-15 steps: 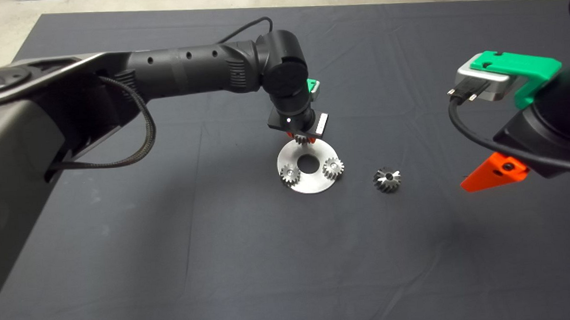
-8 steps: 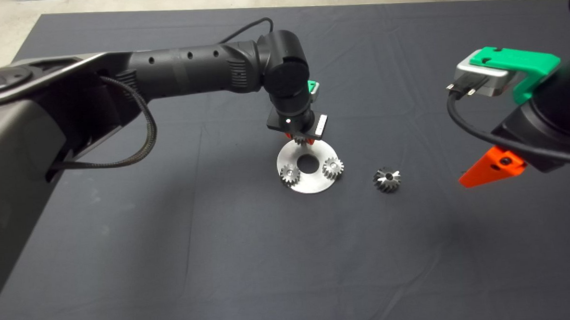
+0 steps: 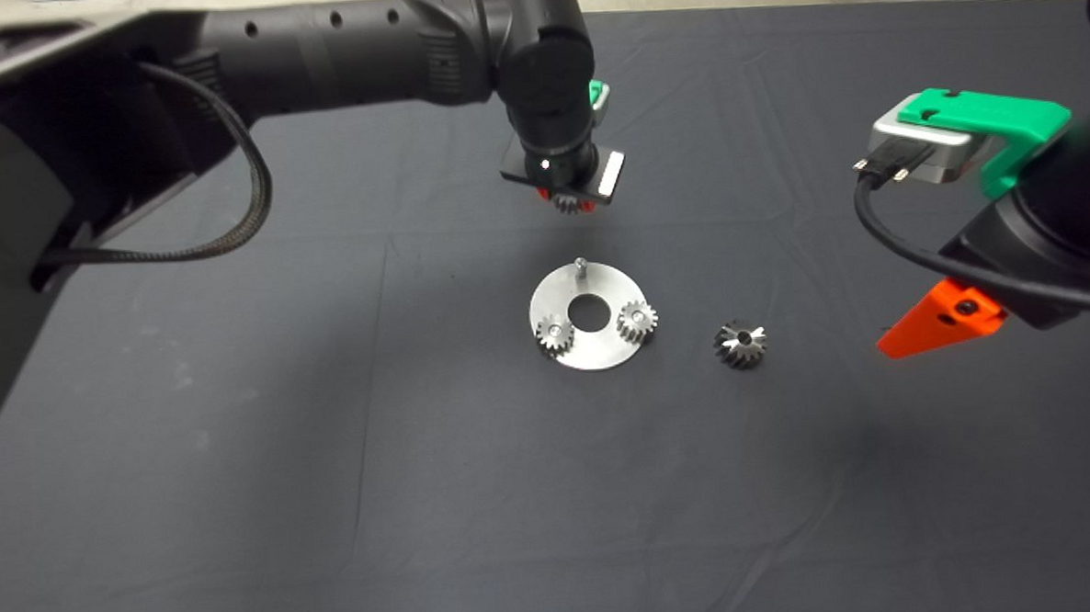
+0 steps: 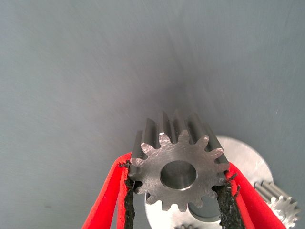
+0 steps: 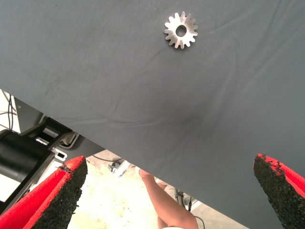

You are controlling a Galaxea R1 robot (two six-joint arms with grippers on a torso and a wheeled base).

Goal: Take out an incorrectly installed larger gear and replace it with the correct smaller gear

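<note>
Round steel plate on the tabletop carries 2 seated small gears and 1 bare pin at its far edge. The larger gear lies right of the plate, off any pin, so removal looks done. Left claw, above and beyond the plate, pinches the smaller gear by its teeth, bore free for that pin; right claw is spread, idle well right of the plate.

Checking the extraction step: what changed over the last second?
The left gripper, shut on a gear, lifted it off the plate; the post now stands bare. Unchanged: two small gears on the plate, the lone gear on the mat, the right gripper open, off to the side.
</note>
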